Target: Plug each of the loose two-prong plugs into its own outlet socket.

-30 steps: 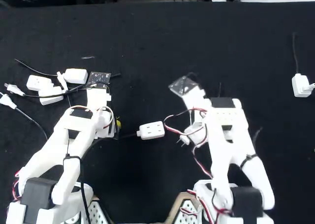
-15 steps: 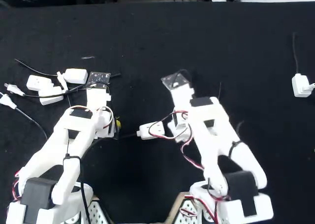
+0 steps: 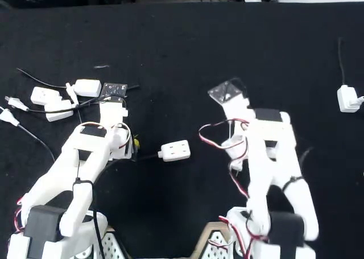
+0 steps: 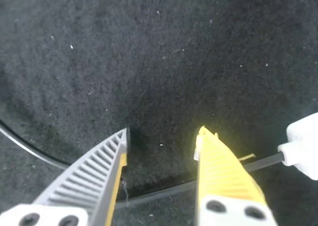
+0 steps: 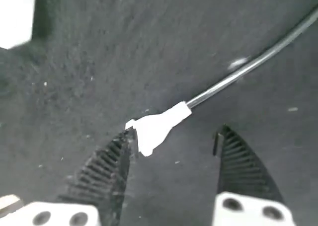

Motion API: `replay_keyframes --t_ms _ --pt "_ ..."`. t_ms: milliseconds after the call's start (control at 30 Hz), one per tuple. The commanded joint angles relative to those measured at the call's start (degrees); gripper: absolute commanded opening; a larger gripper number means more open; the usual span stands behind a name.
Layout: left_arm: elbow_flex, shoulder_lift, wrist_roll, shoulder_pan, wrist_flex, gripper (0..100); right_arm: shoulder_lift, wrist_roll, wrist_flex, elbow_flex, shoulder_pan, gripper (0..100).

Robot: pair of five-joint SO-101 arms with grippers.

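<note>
One loose plug (image 5: 158,127) lies on the tabletop (image 3: 182,42) within the right hand (image 5: 174,135), which is spread apart and not gripping. Picking up looks like the step; next it should close squarely on the plug body. Socket block (image 3: 175,150) waits between the arms. Left hand (image 4: 163,134) hangs apart over the block's cord (image 4: 159,192). Adapters (image 3: 57,97) clutter far left.

A black table (image 3: 182,42) bears white outlet sockets (image 3: 175,150) and loose two-prong plugs (image 3: 7,116).

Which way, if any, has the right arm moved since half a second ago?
Yes. The right arm swung rightward, away from the white outlet block that it overlapped; a gap now separates them.
</note>
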Motion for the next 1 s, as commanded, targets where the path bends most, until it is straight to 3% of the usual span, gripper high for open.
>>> replay_keyframes --t_ms 0,200,333,600,833,967 --pt "0.0 -1.7 0.2 -0.5 -0.3 22 -7.2 8.8 0.4 -5.7 2.4 25.4" --pt "0.1 -1.7 0.2 -0.5 -0.3 22 -9.0 41.0 -5.2 -3.4 8.3 25.7" --pt "0.1 -1.8 0.2 -0.5 -0.3 22 -8.9 50.8 -10.0 2.4 8.8 25.7" --pt "0.1 -1.7 0.2 -0.5 -0.3 22 -9.4 51.0 -20.5 14.6 3.3 25.5" --pt "0.1 -1.7 0.2 -0.5 -0.3 22 -9.5 33.9 -21.7 11.7 -1.1 25.7" --pt "0.1 -1.7 0.2 -0.5 -0.3 22 -9.5 33.7 -21.8 11.6 -1.9 25.7"
